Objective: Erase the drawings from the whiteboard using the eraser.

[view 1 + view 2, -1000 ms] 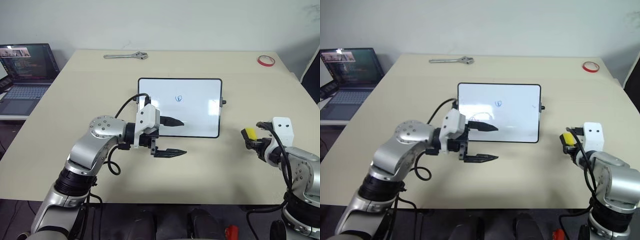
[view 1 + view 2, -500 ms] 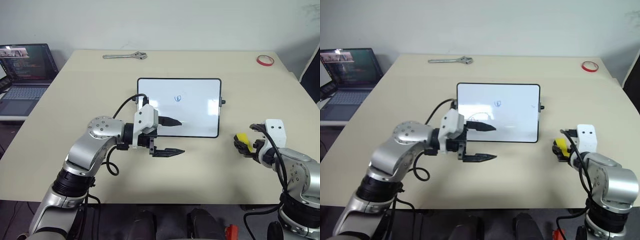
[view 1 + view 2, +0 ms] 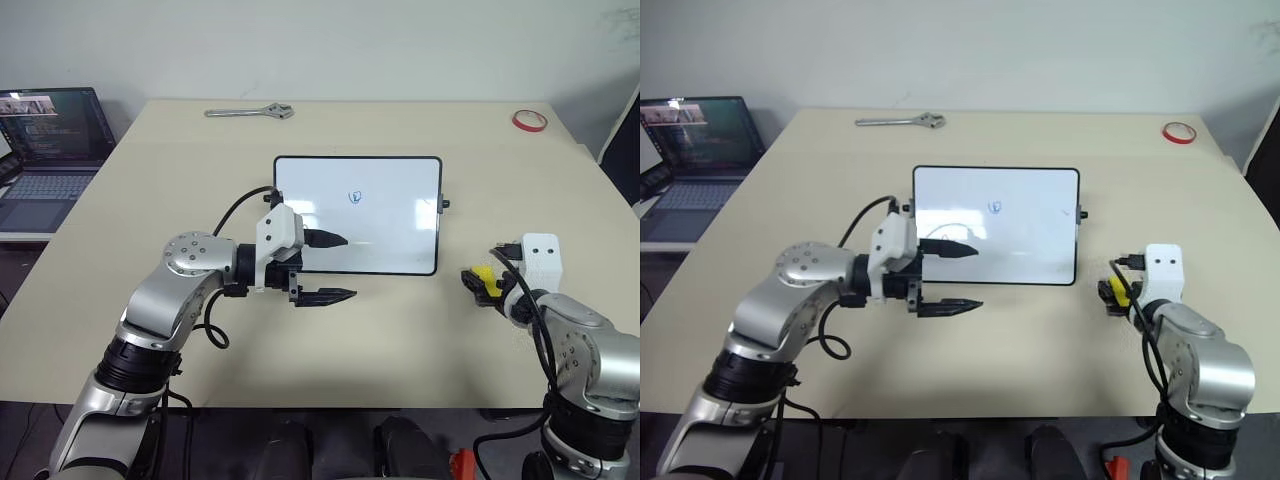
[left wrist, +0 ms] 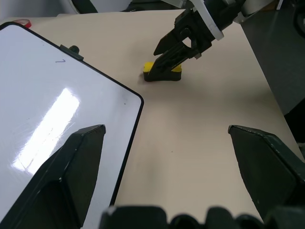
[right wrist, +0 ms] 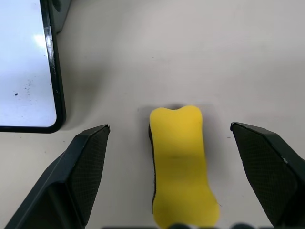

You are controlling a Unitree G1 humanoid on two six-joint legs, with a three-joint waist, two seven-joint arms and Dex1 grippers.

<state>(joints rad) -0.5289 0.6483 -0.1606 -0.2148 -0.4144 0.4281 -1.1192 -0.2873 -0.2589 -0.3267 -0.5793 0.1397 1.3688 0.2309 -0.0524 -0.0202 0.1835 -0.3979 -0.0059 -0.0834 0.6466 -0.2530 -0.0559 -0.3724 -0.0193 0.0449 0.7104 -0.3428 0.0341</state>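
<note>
The eraser point(image 5: 182, 164) lies flat on the counter point(image 3: 420, 330) between the wide-spread fingers of my right claw point(image 3: 482, 283), beside the whiteboard point(image 3: 385, 215). It looks light and firm (felt base, probably grippy), so I'd pinch its long sides mid-length. One eraser, one whiteboard, more than one blue mark point(image 3: 354, 197) visible. My left claw point(image 3: 332, 268) gapes empty over the board's near edge.
</note>
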